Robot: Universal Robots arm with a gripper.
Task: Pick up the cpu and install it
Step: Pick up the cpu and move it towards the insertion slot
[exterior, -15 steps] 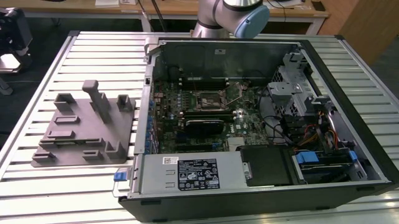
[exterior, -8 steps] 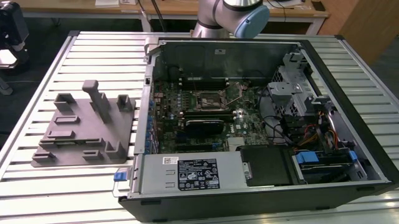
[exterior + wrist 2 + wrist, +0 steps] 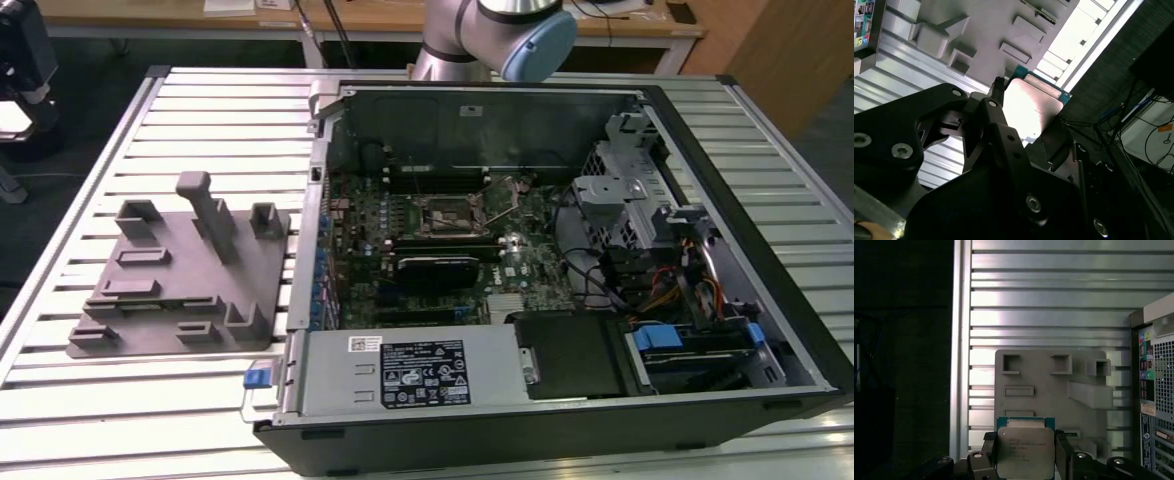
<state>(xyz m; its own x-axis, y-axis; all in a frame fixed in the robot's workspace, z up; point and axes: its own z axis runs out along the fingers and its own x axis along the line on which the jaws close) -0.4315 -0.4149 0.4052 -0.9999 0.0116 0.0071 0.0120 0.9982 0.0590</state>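
I am seeing the gripper clenching the cpu by two opposite edges in both wrist views, its metal top facing the first wrist camera. The cpu is hanging above the grey fixture on the slatted table, beside the open case.

On the slatted table, the holder block lay to the exterior view's left of the open computer case. Inside the case, the socket sat mid-motherboard. The cpu sat clamped in the gripper, with the holder block beyond it.
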